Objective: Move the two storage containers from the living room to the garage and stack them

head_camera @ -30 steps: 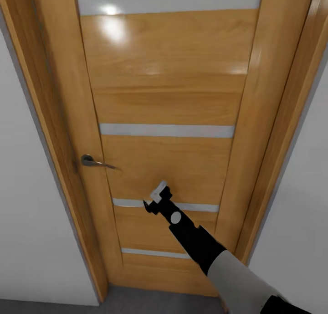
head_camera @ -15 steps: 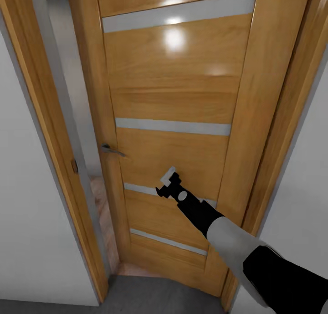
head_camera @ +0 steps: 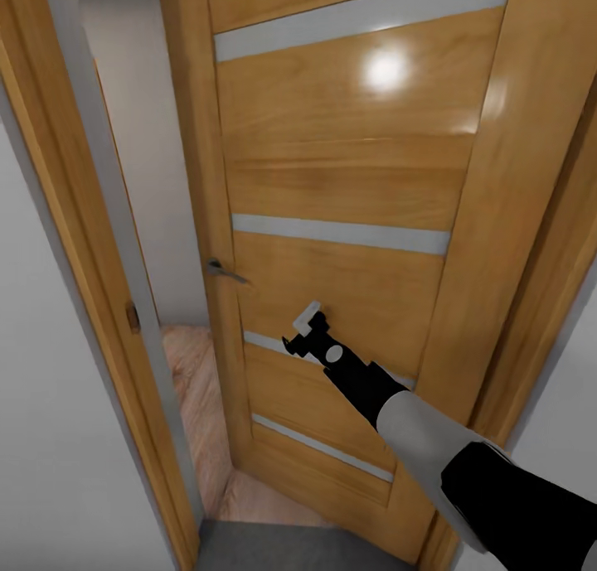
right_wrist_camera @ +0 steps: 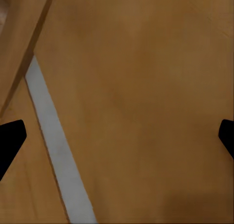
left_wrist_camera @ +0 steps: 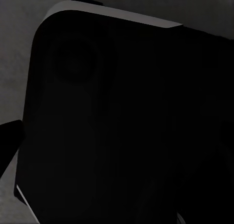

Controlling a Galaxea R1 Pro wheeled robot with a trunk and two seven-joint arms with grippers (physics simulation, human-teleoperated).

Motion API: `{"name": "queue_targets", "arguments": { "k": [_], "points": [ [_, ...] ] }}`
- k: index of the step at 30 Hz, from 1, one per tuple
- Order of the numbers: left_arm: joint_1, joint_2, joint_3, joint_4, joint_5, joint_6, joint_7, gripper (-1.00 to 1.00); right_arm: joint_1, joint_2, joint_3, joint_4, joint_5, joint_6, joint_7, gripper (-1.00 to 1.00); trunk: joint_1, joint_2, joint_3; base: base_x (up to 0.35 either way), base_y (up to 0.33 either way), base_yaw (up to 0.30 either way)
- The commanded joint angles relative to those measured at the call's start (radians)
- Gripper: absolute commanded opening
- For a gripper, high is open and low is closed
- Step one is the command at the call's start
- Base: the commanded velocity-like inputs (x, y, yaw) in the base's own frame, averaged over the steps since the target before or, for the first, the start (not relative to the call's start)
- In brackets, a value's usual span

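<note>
The two storage containers are out of view. My right gripper (head_camera: pixel 300 331) is stretched forward against a glossy wooden door (head_camera: pixel 348 181), near its third pale strip. In the right wrist view the right gripper (right_wrist_camera: pixel 117 136) is open, with its black fingertips (right_wrist_camera: pixel 9 141) at the frame's edges and the door panel (right_wrist_camera: pixel 141 87) close between them. The left wrist view is dark with the robot's own black body (left_wrist_camera: pixel 122 121). One left fingertip (left_wrist_camera: pixel 9 141) shows far out at the side.
The door stands ajar, hinged on the right, with a metal handle (head_camera: pixel 224 270) on its left edge. Through the gap, light wood plank flooring (head_camera: pixel 195 405) and a white wall show. The door frame (head_camera: pixel 83 223) and a white wall (head_camera: pixel 41 438) stand left. Grey floor (head_camera: pixel 290 548) lies below me.
The door has swung away from me and the gap on its handle side has widened, baring the wood floor beyond. My right gripper has stayed on the door, reaching further forward.
</note>
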State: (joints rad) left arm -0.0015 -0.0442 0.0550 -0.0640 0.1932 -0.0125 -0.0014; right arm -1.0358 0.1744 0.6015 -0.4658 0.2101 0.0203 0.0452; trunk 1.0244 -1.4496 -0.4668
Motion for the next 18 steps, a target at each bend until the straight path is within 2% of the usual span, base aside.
{"name": "queue_targets", "arguments": {
  "k": [1,8,12,18],
  "points": [
    [0.0,0.0,0.005,0.0,0.003,-0.001,0.0,1.0,-0.001,0.0,-0.002,-0.001,0.014,0.0,-0.003,1.0,0.001,0.0,-0.001,0.28,0.214,0.0],
    [0.0,0.0,0.005,0.0,0.003,-0.001,0.0,1.0,-0.001,0.0,-0.003,0.001,0.013,-0.025,-0.015,1.0,0.001,0.0,-0.001,0.281,0.203,0.0],
    [0.0,0.0,0.005,0.0,0.003,-0.001,0.0,1.0,-0.001,0.0,-0.003,0.001,0.013,-0.022,-0.037,1.0,0.001,0.0,-0.001,0.247,0.1,0.0],
    [0.0,0.0,0.006,0.0,0.003,-0.001,0.0,1.0,0.0,0.0,0.0,0.004,0.011,-0.016,-0.116,1.0,0.001,0.0,-0.001,0.035,0.009,0.0]
  ]
}}
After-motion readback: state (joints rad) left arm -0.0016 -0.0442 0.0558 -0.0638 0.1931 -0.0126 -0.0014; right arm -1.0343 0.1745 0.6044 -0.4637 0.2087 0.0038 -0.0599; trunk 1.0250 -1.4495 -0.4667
